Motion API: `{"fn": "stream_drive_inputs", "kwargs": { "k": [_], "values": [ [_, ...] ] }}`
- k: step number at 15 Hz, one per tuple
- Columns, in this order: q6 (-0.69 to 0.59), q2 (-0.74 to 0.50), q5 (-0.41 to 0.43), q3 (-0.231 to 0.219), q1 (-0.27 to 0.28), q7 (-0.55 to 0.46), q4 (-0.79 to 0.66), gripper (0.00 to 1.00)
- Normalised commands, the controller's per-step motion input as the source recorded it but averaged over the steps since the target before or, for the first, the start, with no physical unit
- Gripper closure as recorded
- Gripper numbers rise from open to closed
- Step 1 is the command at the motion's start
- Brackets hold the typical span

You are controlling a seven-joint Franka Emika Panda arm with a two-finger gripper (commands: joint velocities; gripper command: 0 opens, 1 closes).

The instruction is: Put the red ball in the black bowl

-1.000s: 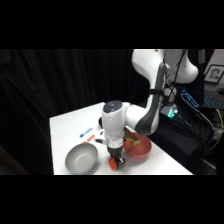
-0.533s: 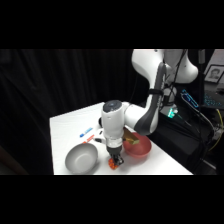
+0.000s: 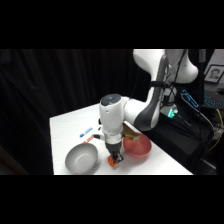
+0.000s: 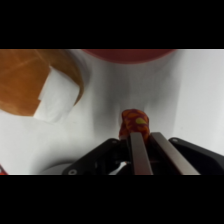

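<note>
Pinching what looks like the red ball (image 4: 134, 123), the gripper (image 4: 145, 137) sits beside the empty-looking red bowl (image 3: 138, 145)

Robotics laboratory setting. White Franka arm (image 3: 150, 107) mounted beside a plain white table (image 3: 65, 132), reaching over it from the upper right. Black curtain backdrop (image 3: 65, 82) closing off the scene behind and to the left. Bundled cables and a blue-marked lead (image 3: 189, 99) beside the arm's base, with a small green indicator light (image 3: 172, 112) next to them. Dark equipment at the right edge, details indistinct. On the table, only loose test props, including a grey bowl (image 3: 81, 159), a pinkish-red bowl (image 3: 137, 145).
</note>
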Motion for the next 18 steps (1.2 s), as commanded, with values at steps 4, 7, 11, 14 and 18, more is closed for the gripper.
{"fn": "stream_drive_inputs", "kwargs": {
  "k": [4, 7, 11, 14, 18],
  "values": [
    [-0.36, -0.43, 0.055, 0.009, -0.045, -0.07, -0.11, 0.95],
    [-0.31, -0.39, 0.088, 0.025, -0.115, -0.15, -0.1, 0.95],
    [-0.22, -0.38, 0.109, -0.001, -0.15, -0.21, -0.14, 0.95],
    [-0.14, -0.39, 0.153, -0.031, -0.163, -0.27, -0.22, 0.95],
    [-0.08, -0.35, 0.18, -0.058, -0.149, -0.28, -0.25, 0.95]
  ]
}}
